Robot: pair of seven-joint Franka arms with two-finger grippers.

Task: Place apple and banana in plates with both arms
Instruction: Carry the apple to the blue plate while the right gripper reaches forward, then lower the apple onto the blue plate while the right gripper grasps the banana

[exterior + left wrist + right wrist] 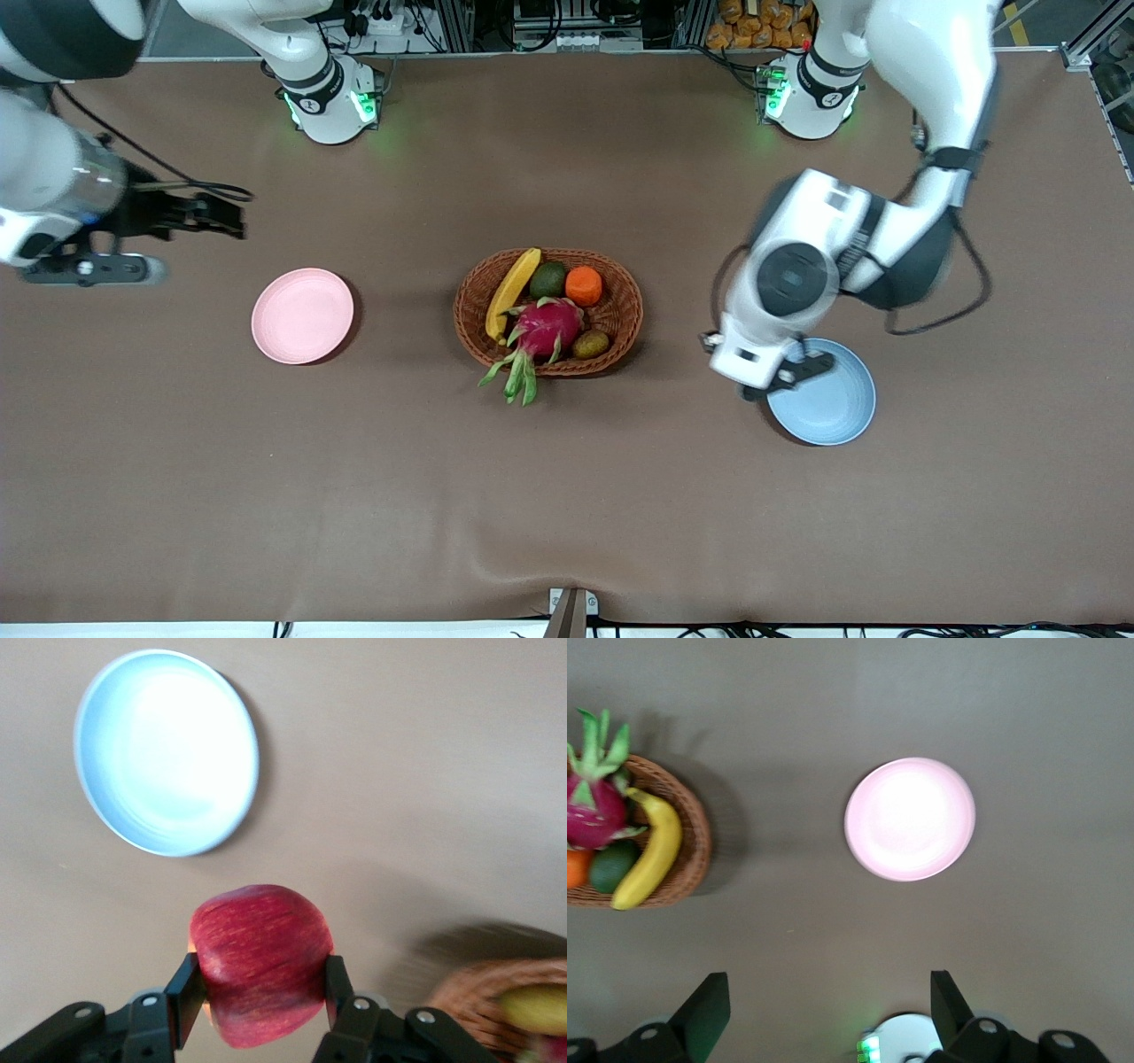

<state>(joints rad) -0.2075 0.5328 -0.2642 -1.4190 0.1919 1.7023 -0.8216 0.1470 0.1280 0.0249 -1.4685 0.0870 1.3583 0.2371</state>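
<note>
My left gripper (800, 369) is shut on the red apple (261, 961) and holds it in the air over the edge of the light blue plate (833, 403) on the basket's side. The arm's wrist hides the apple in the front view. The blue plate (168, 753) is bare. The yellow banana (512, 292) lies in the wicker basket (625, 330) and also shows in the right wrist view (651, 850). My right gripper (232, 217) is open and empty, up over the table near the pale pink plate (302, 315). The pink plate (911, 819) is bare.
The basket at the table's middle also holds a pink dragon fruit (545, 328), an orange fruit (584, 285), a green avocado (547, 280) and a small brown fruit (590, 344). The arm bases (332, 102) stand along the table's farthest edge.
</note>
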